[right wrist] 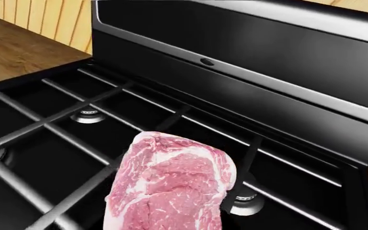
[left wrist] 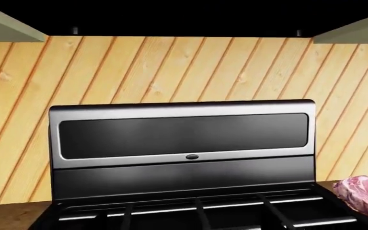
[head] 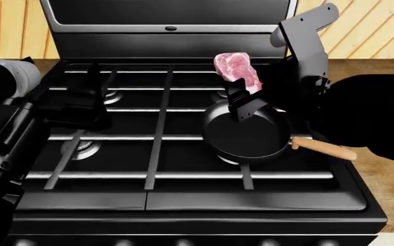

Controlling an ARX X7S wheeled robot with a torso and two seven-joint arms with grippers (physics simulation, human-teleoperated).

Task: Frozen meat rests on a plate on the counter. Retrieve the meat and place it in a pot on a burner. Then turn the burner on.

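Note:
The meat (head: 237, 68), a pink marbled steak with a white fat edge, hangs above the far rim of the pot (head: 246, 137). My right gripper (head: 243, 96) is shut on its lower end. The pot is a black pan with a wooden handle (head: 324, 148), and it sits on the front right burner (head: 230, 159), which it mostly hides. The meat (right wrist: 170, 187) fills the near part of the right wrist view, and the meat (left wrist: 367, 194) also shows in the left wrist view. My left gripper (head: 80, 105) hovers dark over the left burners, its jaws unreadable. The plate is out of view.
Black grate bars cross the stove top, with burner heads at the front left (head: 80, 147) and back left (head: 112, 96). The stove's back panel (head: 171, 28) rises behind. The wooden counter (head: 385, 179) flanks the stove, and silver knobs (head: 26, 242) line its front.

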